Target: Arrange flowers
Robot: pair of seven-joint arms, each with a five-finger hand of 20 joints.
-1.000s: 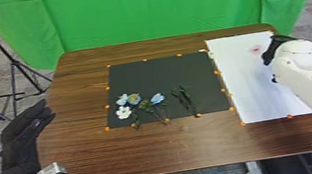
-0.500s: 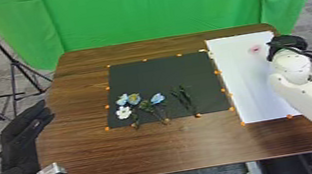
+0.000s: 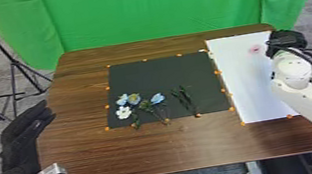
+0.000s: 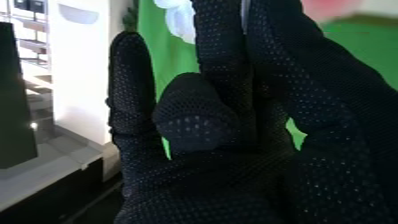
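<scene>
At the right edge of the white sheet (image 3: 256, 84) is my right hand (image 3: 285, 40), its grip not clear. White petals (image 4: 180, 21) show behind my right hand (image 4: 204, 185) in the right wrist view, and a blurred pink flower (image 4: 331, 7) is by the white sheet's edge; whether the hand holds the white one is unclear. On the black mat (image 3: 159, 72) lie a white flower (image 3: 123, 112), blue flowers (image 3: 157, 98) and green stems (image 3: 183, 102). The pink flower (image 3: 255, 49) is at the sheet's upper part. Low at the left, my left hand (image 3: 24, 130) is nearly closed and empty.
Small orange markers (image 3: 232, 108) line the mat and sheet. The brown table (image 3: 158, 150) extends around them, with a green curtain (image 3: 158, 6) behind its far edge. A black tripod (image 3: 8, 57) stands on the floor at the left.
My right hand has turned and risen slightly. The left hand and the flowers on the mat have kept their places.
</scene>
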